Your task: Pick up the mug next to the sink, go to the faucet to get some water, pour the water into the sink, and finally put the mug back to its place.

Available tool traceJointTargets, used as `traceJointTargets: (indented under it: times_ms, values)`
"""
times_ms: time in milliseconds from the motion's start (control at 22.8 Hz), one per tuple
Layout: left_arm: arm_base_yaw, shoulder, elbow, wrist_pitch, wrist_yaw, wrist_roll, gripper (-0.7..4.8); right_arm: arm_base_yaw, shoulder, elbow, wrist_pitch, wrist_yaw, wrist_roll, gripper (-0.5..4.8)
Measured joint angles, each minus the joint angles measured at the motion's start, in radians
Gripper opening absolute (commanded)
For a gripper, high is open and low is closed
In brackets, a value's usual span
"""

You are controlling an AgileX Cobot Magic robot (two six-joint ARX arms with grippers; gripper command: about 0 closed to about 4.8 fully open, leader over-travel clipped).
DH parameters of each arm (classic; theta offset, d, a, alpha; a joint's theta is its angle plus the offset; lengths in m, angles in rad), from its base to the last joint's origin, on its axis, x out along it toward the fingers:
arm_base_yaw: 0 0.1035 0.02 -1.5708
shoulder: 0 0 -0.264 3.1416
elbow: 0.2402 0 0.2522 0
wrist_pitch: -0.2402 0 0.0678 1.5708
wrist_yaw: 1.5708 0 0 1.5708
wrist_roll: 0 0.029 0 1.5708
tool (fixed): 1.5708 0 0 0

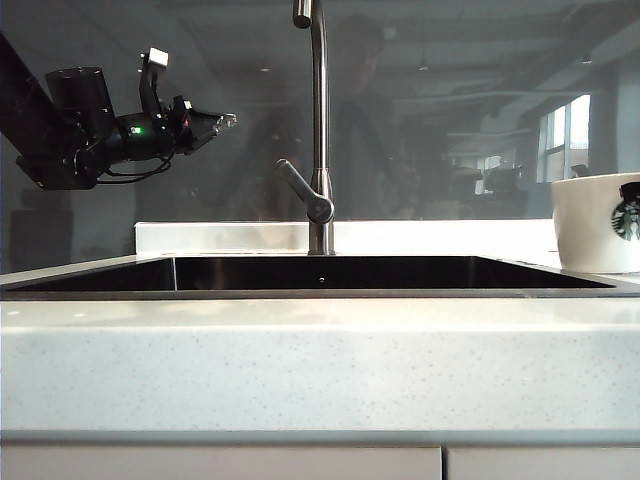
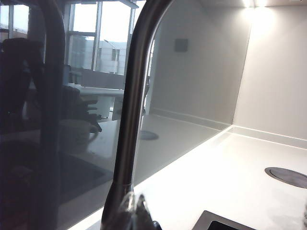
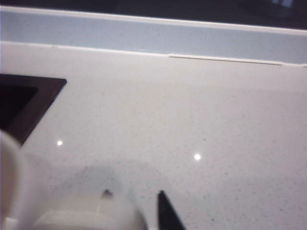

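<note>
Two arms work here, but only one is near the task's thing. Going from largest to smallest: the wide rectangular dark sink with its thin metal rim fills the middle of the exterior view, sunk in the pale speckled stone counter. The tall slim brushed-metal faucet rises at 12 o'clock from the sink, its lever toward 10 o'clock. The white ceramic mug with the round green-and-black logo stands upright on the counter at 3 o'clock from the sink.

The left gripper hangs high at 10 o'clock, well apart from the mug, with its fingers nearly together and something thin and clear between them. The right gripper is close beside the mug, one dark finger beside the white body at about 3 o'clock; its jaws seem parted around the mug, but I cannot tell if they grip. In my judgement the right arm is the nearer one.
</note>
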Motion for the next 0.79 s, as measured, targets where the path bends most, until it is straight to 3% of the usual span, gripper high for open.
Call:
traceJointTargets:
  times_ms: [791]
  values:
    - [0.000, 0.000, 0.000, 0.000, 0.001, 0.000, -0.05, 0.000, -0.007, 0.001, -0.045, 0.000, 0.004, 1.31]
